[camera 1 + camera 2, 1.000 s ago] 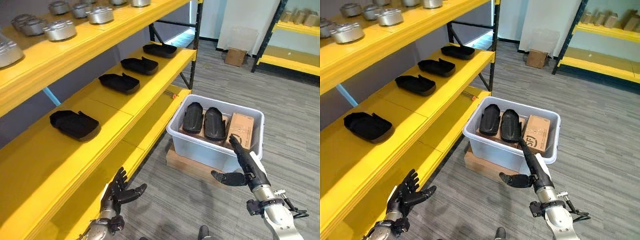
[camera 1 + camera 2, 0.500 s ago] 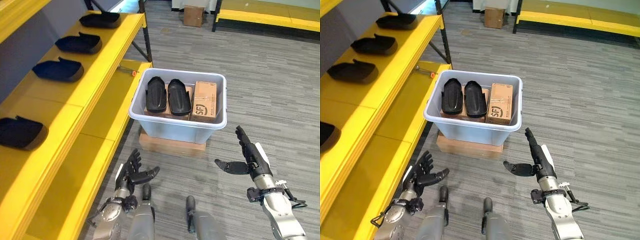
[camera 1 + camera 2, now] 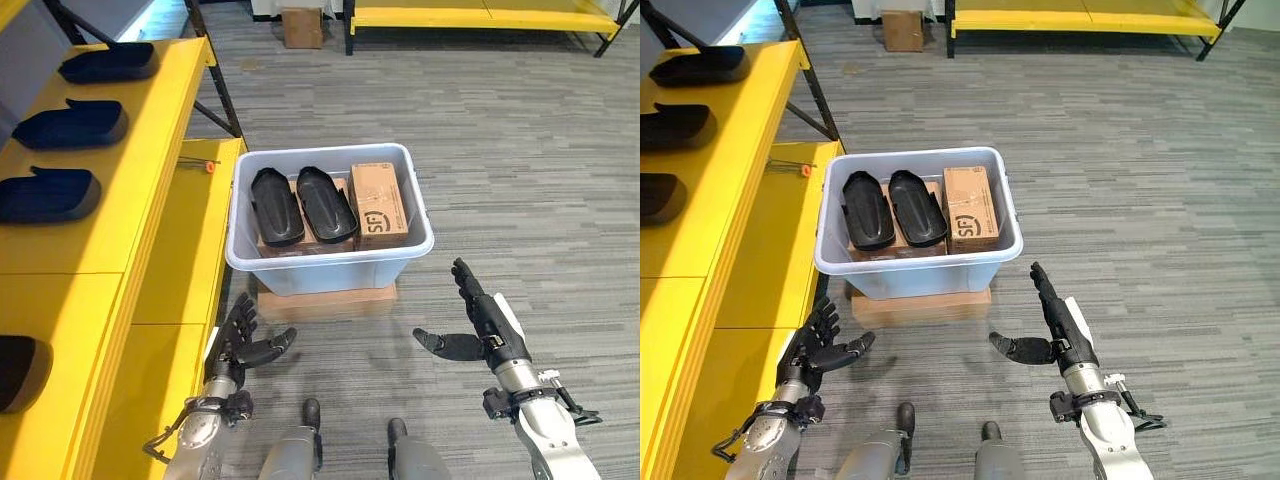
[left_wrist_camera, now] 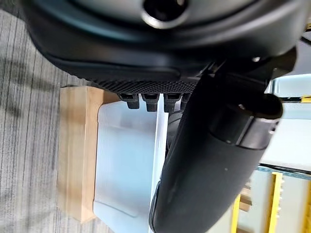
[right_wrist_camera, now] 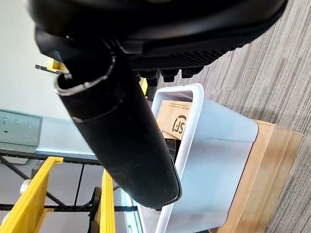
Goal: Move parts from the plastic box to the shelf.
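The plastic box [image 3: 330, 262] sits on a flat wooden block [image 3: 325, 300] on the grey floor [image 3: 520, 180], just beside the open edge of the yellow shelf [image 3: 150, 200]. Two black parts [image 3: 300, 203] lie in it side by side on a brown carton, with a second cardboard carton [image 3: 376, 205] next to them on the side away from the shelf. Each part is long and narrow, shaped rather like a shoe sole, lying flat with its long axis running from the box's near wall to its far wall; the rounded ends point toward the robot.

Several parts of the same kind [image 3: 50, 193] already rest in a row along the shelf, set crosswise to its front edge and spaced apart, so the job looks partly done, with at least the two in the box left to move. Whether more lie under the cartons cannot be told.

Neither hand carries anything. The left hand [image 3: 240, 343] hovers low near the box's near corner on the shelf side, fingers spread and relaxed. The right hand [image 3: 478, 325] hovers off the opposite near corner, fingers straight and pointing toward the box, thumb held out sideways. Both are short of the rim, so the next step seems to be a reach in for a part.
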